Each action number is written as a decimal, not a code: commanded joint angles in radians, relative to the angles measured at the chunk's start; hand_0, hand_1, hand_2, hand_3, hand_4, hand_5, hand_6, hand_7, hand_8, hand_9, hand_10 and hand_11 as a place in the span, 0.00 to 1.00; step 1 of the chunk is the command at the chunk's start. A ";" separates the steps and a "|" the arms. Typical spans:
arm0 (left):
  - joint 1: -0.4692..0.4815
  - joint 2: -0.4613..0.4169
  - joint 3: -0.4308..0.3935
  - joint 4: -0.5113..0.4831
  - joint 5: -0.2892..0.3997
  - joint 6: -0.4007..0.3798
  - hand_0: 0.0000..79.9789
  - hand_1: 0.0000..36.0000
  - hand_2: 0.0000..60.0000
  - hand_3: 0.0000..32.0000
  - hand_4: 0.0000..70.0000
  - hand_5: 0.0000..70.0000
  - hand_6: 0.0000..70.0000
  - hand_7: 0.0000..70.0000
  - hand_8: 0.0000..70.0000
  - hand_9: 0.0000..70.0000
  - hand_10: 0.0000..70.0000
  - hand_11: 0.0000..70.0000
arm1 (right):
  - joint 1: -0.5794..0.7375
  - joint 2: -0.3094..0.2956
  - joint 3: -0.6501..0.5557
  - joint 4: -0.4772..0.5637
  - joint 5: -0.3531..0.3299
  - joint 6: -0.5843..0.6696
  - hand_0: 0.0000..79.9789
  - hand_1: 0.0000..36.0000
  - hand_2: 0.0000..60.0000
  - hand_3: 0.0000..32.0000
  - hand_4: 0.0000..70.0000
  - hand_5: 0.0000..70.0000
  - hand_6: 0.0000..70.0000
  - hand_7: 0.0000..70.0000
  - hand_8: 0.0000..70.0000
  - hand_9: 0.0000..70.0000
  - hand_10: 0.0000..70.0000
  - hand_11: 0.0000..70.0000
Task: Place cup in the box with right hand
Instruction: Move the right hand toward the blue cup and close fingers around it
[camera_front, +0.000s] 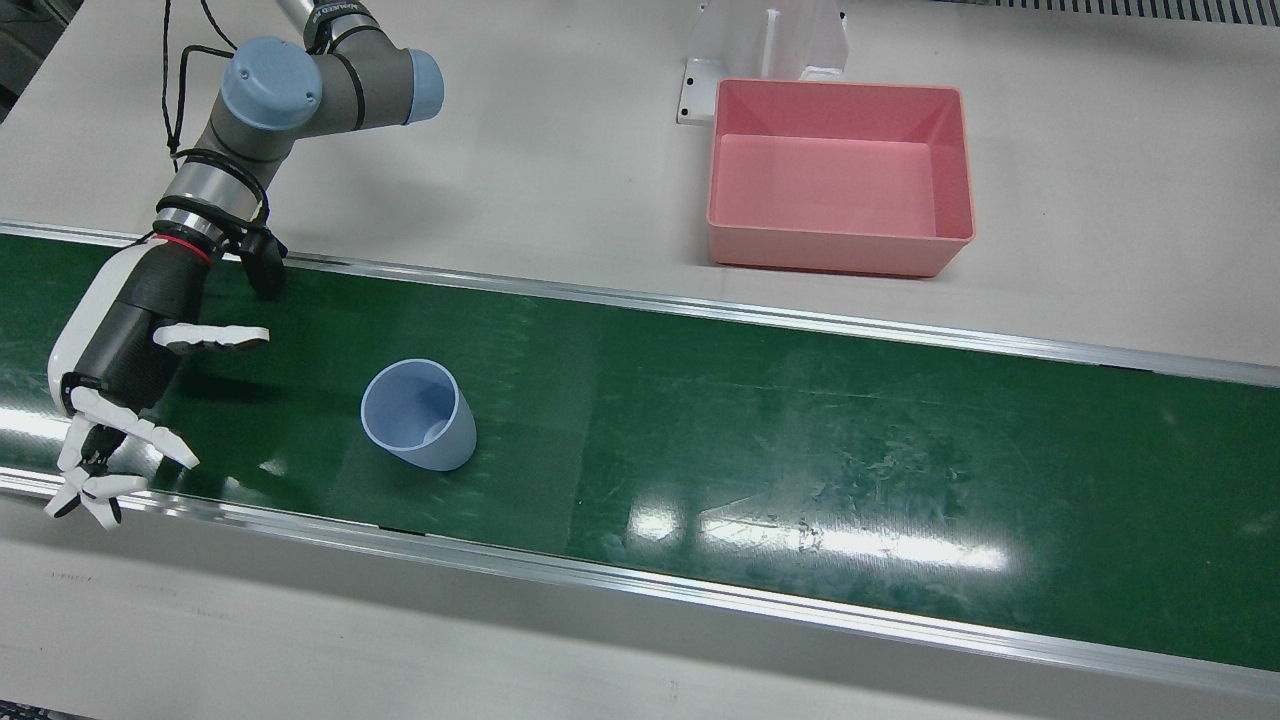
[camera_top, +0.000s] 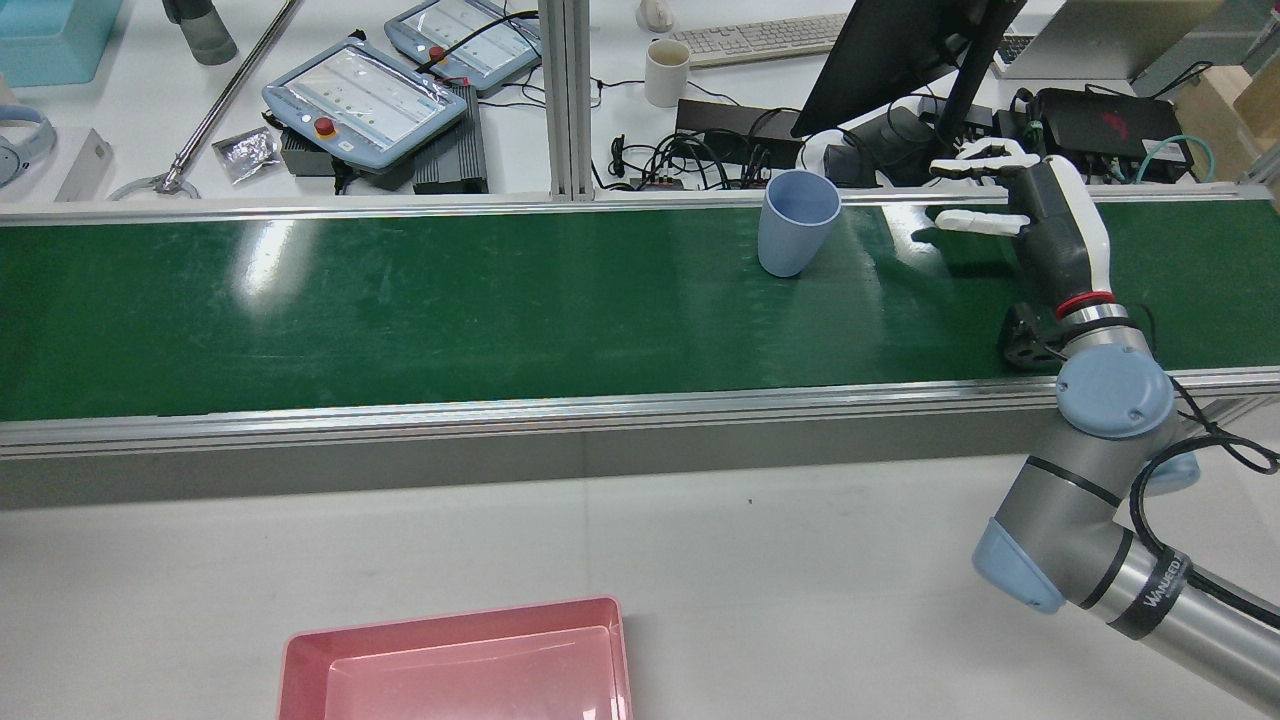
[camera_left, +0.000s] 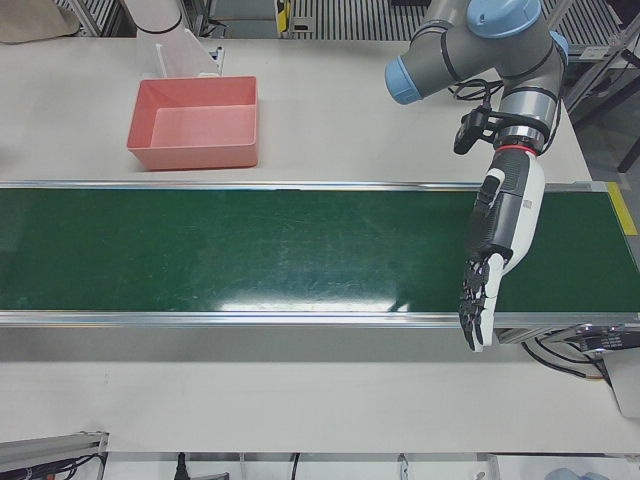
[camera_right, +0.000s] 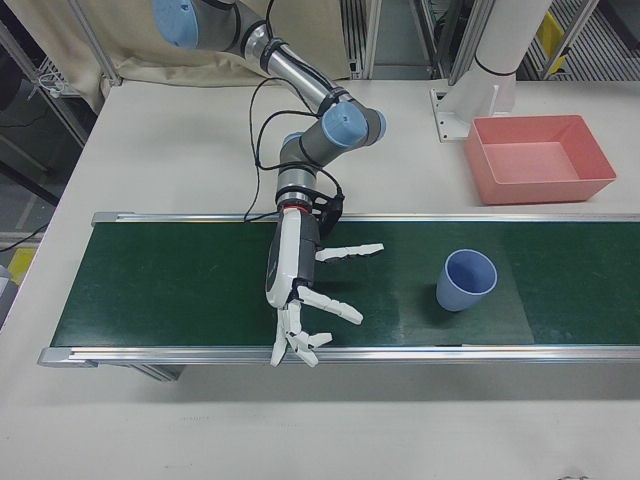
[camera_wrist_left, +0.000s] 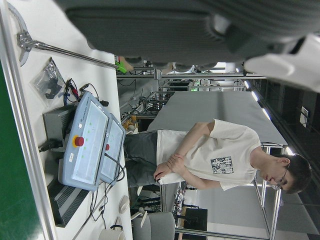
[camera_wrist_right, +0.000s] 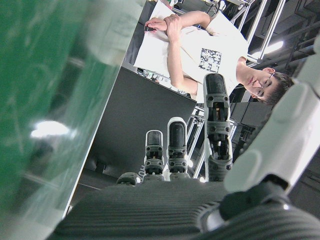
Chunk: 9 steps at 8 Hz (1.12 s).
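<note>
**Q:** Nearest the rear camera, what sits at the bottom edge?

**A:** Pink box (camera_top: 455, 660), cut off by the frame there. The front view shows it whole on the white table (camera_front: 1100, 150), and nothing lies inside it.

**Q:** Where is the cup?

**A:** The pale blue cup (camera_front: 418, 415) stands upright on the green conveyor belt (camera_front: 800, 450), mouth open. No contents can be made out in it. It is well apart from the box, which rests off the belt on the table.

**Q:** And the right hand?

**A:** The right hand (camera_front: 125, 390) hovers over the belt near the cup without touching it, fingers spread wide and holding nothing.

**Q:** The left hand?

**A:** The left hand (camera_left: 480, 295) hangs over the far end of the belt, fingers pointing out nearly level and fairly straight, nothing in its grasp. Its arm is missing from the front and rear views.

**Q:** What is hard to make out?

**A:** Both hand cameras lie sideways and are largely blocked by dark palm. A person (camera_wrist_left: 200, 160) with folded arms stands beyond the table.
</note>
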 joint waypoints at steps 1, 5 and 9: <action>0.001 0.000 0.000 0.000 0.000 0.000 0.00 0.00 0.00 0.00 0.00 0.00 0.00 0.00 0.00 0.00 0.00 0.00 | -0.011 0.009 -0.001 -0.002 0.000 -0.004 0.57 0.02 0.05 0.00 1.00 0.00 0.16 0.81 0.16 0.35 0.01 0.01; 0.001 0.000 0.000 0.000 0.000 0.000 0.00 0.00 0.00 0.00 0.00 0.00 0.00 0.00 0.00 0.00 0.00 0.00 | -0.028 0.006 0.000 -0.003 0.000 -0.004 0.56 0.03 0.09 0.00 1.00 0.00 0.15 0.79 0.15 0.34 0.00 0.00; 0.001 0.000 0.000 0.000 0.000 0.000 0.00 0.00 0.00 0.00 0.00 0.00 0.00 0.00 0.00 0.00 0.00 0.00 | -0.028 0.003 0.008 -0.003 0.000 -0.004 0.55 0.04 0.12 0.00 1.00 0.00 0.15 0.78 0.15 0.34 0.00 0.00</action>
